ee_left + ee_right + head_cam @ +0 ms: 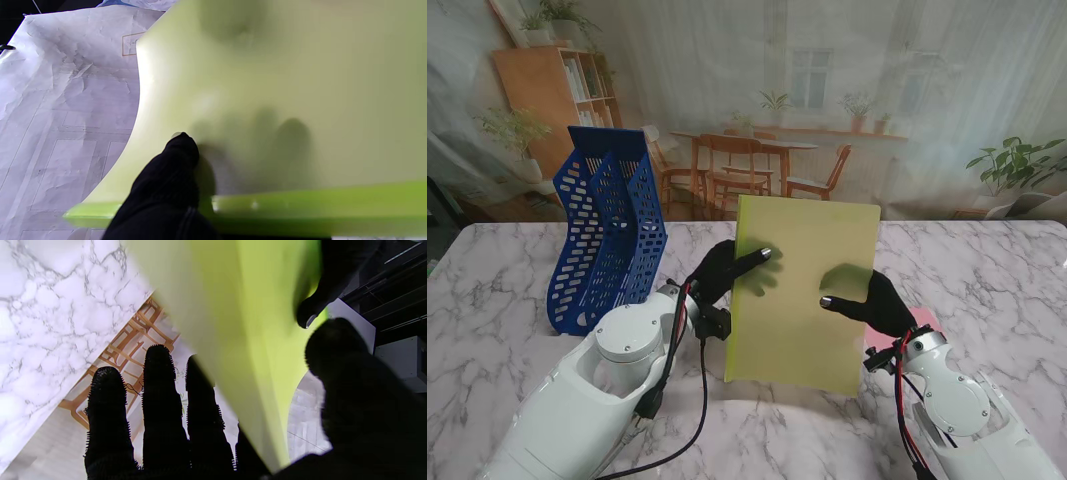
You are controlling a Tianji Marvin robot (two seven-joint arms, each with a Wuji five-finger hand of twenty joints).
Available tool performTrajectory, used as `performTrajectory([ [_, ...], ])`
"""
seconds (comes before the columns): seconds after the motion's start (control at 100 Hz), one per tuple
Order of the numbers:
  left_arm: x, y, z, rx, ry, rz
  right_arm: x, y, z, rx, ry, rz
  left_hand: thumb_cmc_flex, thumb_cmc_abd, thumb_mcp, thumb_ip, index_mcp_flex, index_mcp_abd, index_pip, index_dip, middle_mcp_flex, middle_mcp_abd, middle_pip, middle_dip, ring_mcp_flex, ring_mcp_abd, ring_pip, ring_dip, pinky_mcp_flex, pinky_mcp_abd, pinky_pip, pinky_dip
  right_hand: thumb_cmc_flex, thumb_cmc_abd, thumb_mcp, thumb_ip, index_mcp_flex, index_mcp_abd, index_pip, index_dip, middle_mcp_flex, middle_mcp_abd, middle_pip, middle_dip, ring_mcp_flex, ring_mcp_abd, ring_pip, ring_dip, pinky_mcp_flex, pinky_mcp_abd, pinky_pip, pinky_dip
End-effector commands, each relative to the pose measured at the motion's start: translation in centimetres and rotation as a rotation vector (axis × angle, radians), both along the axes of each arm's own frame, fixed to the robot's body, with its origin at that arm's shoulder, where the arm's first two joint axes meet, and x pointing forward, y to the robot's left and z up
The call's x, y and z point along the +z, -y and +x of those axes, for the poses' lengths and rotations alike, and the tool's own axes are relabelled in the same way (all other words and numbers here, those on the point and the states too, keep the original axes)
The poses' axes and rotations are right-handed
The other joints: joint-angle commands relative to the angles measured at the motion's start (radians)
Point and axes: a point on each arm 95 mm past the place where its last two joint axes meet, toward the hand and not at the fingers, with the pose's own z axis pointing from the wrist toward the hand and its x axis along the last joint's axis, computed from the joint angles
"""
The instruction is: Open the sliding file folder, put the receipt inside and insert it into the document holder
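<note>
From the stand, the folder (802,290) is seen held upright off the table (507,280), with a hand at each side edge: the left hand (723,268) is clamped on one edge with a fingertip (767,253) laid across the face, the right hand (877,300) is closing on the other, its thumb on the face. The holder (607,225) stands just beyond the left fingers, apart from the folder. The folder is judged light, thin and smooth, so likely to slip and flex; a hold near the side edges, thumb opposing fingers, is judged soundest. In the left wrist view, a thumb (176,160) is pressed on the folder (283,83) near its thick edge, and the sheet bows away from the fingers, which confirms it is pliable; the other fingers show only as dark shadows through the plastic. A creased printed sheet (66,100) behind cannot be identified. In the right wrist view, four fingers (160,400) are spread behind the folder (240,323) and the thumb (350,380) lies in front. Whether the receipt is inside cannot be told, nor can the sliding bar be made out, and a pink thing (922,318) beside the right hand is mostly hidden.
</note>
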Motion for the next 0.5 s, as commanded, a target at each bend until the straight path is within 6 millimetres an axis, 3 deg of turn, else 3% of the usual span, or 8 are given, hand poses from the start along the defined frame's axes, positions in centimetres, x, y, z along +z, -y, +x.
performTrajectory([
  [0.0,-0.26,0.85,-0.16,-0.03,-0.016,-0.007,-0.09,-0.07,-0.22,0.002,-0.011,-0.01,0.072,0.029,0.076,0.004,0.049,-0.05,0.02,0.008,0.027,-0.002,0.003,0.012,0.032,0.057,0.029,0.007,0.027,-0.04,0.059,0.022,-0.036,-0.008,0.017,0.032,-0.044,0.005,-0.14,-0.078,-0.005,0.003,-0.037,-0.022,0.028,-0.006,0.04,0.018,0.009,0.025,0.038,-0.02],
  [0.12,-0.56,1.04,0.0,-0.03,-0.026,-0.004,-0.03,-0.24,-0.16,0.006,-0.03,0.011,0.072,0.029,0.076,0.005,0.048,-0.048,0.017,0.007,0.027,-0.002,0.002,0.011,0.029,0.057,0.027,0.006,0.026,-0.04,0.058,0.021,-0.032,0.007,0.121,0.031,0.061,0.038,-0.116,-0.101,0.135,-0.011,0.005,-0.011,0.135,-0.026,0.104,0.047,0.083,0.027,0.126,0.002],
  [0.16,-0.63,1.08,0.05,-0.03,-0.028,-0.003,-0.01,-0.29,-0.11,0.007,-0.035,0.019,0.072,0.029,0.076,0.004,0.047,-0.048,0.015,0.005,0.025,-0.001,0.001,0.01,0.029,0.056,0.026,0.006,0.025,-0.039,0.057,0.021,0.032,0.015,0.123,-0.045,0.071,0.028,-0.004,-0.223,0.214,-0.024,0.032,-0.008,0.196,-0.028,0.151,0.063,0.124,0.016,0.176,0.0],
  [0.2,-0.67,1.1,0.08,-0.03,-0.029,-0.002,0.03,-0.36,-0.06,0.006,-0.038,0.03,0.072,0.029,0.075,0.004,0.046,-0.047,0.011,0.002,0.025,0.007,0.0,0.01,0.028,0.056,0.025,0.005,0.023,-0.038,0.055,0.021,0.11,0.028,0.101,-0.06,0.063,0.016,0.128,-0.329,0.283,-0.035,0.048,-0.009,0.252,-0.03,0.195,0.076,0.164,-0.002,0.23,0.004],
  [0.23,-0.64,1.13,0.04,-0.029,-0.029,-0.003,0.07,-0.4,-0.03,0.004,-0.039,0.036,0.072,0.028,0.074,0.004,0.042,-0.044,0.002,-0.007,0.024,0.008,-0.002,0.009,0.026,0.057,0.023,0.005,0.021,-0.037,0.054,0.021,0.154,0.037,0.108,-0.055,0.082,0.009,0.167,-0.354,0.327,-0.042,0.061,-0.008,0.29,-0.032,0.221,0.084,0.195,-0.019,0.264,0.01],
  [0.34,-0.59,1.05,0.04,-0.023,-0.03,-0.001,0.16,-0.51,0.06,-0.007,-0.03,0.043,0.072,0.013,0.01,0.003,0.02,-0.039,-0.05,-0.05,0.02,0.001,-0.011,0.004,0.016,0.058,0.012,0.002,0.007,-0.027,0.04,0.018,0.257,0.062,0.142,-0.04,0.164,-0.019,0.224,-0.348,0.442,-0.054,0.101,0.013,0.386,-0.037,0.317,0.119,0.271,-0.085,0.359,0.033],
  [0.41,-0.6,0.85,0.16,-0.02,-0.027,0.006,0.18,-0.5,0.16,-0.031,-0.011,0.044,0.065,0.009,-0.103,0.033,-0.002,-0.022,-0.094,-0.064,0.005,0.006,-0.019,0.001,0.001,0.06,0.001,0.004,-0.006,-0.025,0.027,0.017,0.273,0.057,0.166,-0.037,0.17,-0.031,0.242,-0.311,0.469,-0.052,0.136,0.046,0.421,-0.047,0.365,0.14,0.3,-0.121,0.383,0.035],
  [0.49,-0.6,0.5,0.35,-0.018,-0.018,0.019,0.24,-0.47,0.22,-0.054,0.012,0.055,0.024,-0.007,-0.133,0.051,-0.04,-0.007,-0.15,-0.082,-0.017,0.007,-0.028,-0.003,-0.009,0.058,-0.007,0.004,-0.01,-0.028,0.017,0.016,0.279,0.053,0.193,-0.04,0.169,-0.047,0.253,-0.266,0.474,-0.052,0.16,0.075,0.434,-0.056,0.399,0.159,0.321,-0.148,0.398,0.033],
])
